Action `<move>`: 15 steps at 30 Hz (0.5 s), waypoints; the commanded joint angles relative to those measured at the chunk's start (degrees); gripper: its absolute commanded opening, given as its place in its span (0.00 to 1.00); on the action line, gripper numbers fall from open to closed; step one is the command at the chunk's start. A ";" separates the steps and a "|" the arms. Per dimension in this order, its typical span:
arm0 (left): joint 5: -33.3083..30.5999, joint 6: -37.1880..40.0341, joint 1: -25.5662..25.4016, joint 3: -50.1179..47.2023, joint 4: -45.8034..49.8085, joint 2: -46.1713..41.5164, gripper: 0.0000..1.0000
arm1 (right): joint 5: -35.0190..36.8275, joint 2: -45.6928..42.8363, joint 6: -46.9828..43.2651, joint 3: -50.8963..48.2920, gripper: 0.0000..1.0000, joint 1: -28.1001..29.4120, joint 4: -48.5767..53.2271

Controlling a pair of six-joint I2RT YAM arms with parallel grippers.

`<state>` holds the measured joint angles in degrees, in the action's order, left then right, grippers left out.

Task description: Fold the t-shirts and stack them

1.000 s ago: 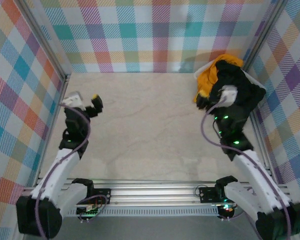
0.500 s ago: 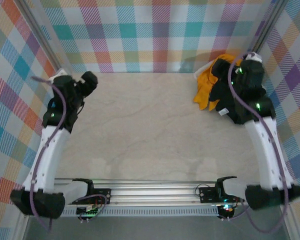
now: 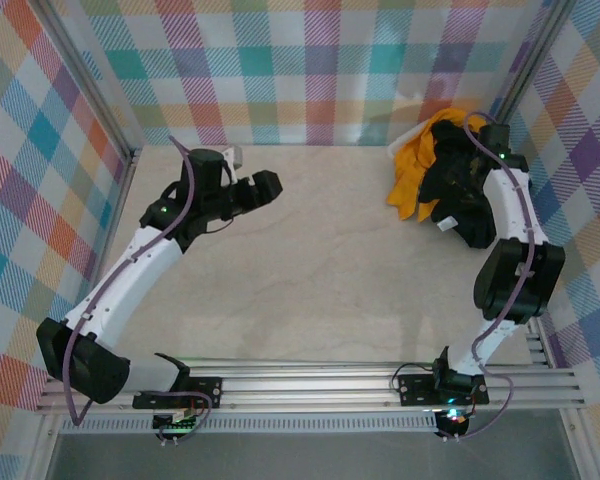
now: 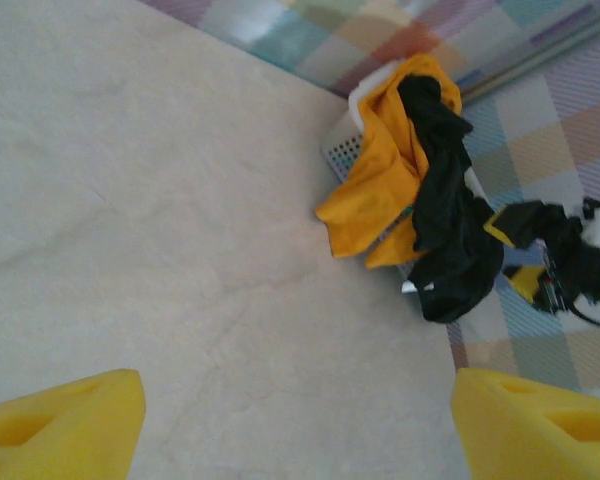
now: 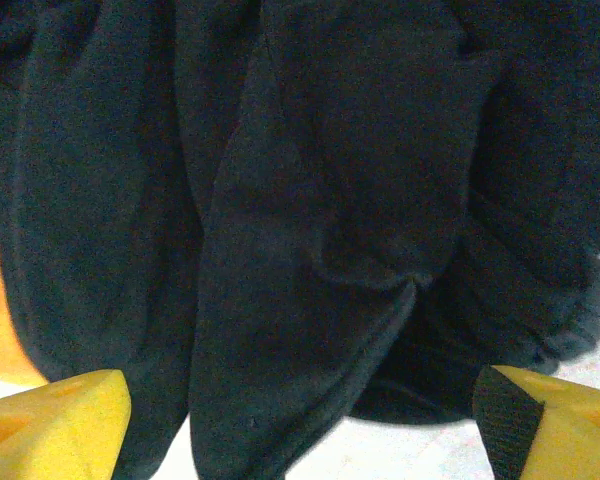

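swinging left arm: the left gripper (image 3: 265, 188) has been carried in from the wall at 9 o'clock to about 11 o'clock over the table (image 3: 310, 280), and is now aimed across at the pile.
left fingers (image 4: 60, 425): spread wide and bare, with nothing caught between them.
right arm: folded up and back on itself, with the right gripper (image 5: 300, 425) brought down over the pile at 2 o'clock.
right fingers (image 5: 50, 420): released, seen wide apart at the bottom corners of the wrist view; black cloth hangs just ahead but is not yet pinched.
black t-shirt (image 3: 460, 200): draped crumpled over the basket (image 4: 342, 150) in the far right corner, spilling toward 4 o'clock.
orange-yellow t-shirt (image 3: 412, 175): hung on the black one's 9 o'clock side, touching it and partly tucked beneath.
pile: left as it lay half a second ago, no cloth lifted.
meaning for the task: nothing has been folded or stacked. a first grab on the black shirt is judged to be lined up, and the left gripper is likely being called across to help spread it.
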<state>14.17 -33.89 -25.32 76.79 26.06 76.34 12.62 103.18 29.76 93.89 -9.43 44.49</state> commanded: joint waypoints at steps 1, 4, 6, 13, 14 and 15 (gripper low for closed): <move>1.18 -0.65 -1.03 -1.33 1.18 -1.16 0.79 | -5.29 5.10 -1.74 2.80 0.86 -1.33 -1.34; 1.45 0.07 -1.00 -0.81 2.02 -1.25 0.78 | -10.12 6.85 -4.12 2.18 0.82 -1.72 -4.71; 1.93 0.48 -1.04 -0.14 2.47 -1.19 0.79 | -13.97 3.53 -5.38 -3.19 0.87 -1.53 -12.74; 1.52 0.99 -1.53 -0.10 3.82 -1.55 0.78 | -13.51 -2.73 -5.56 -8.17 1.00 -0.98 -24.22; 1.47 0.76 -1.55 -0.52 3.82 -1.62 0.78 | -13.18 -1.53 -5.14 -6.53 1.00 -1.02 -22.99; 1.55 0.52 -1.56 -0.97 3.82 -1.92 0.78 | -13.16 0.05 -4.82 -4.51 1.00 -1.02 -21.59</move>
<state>15.42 -33.63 -26.17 75.94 28.73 76.34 0.34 101.78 24.99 85.27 -10.68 25.69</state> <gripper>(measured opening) 0.780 0.996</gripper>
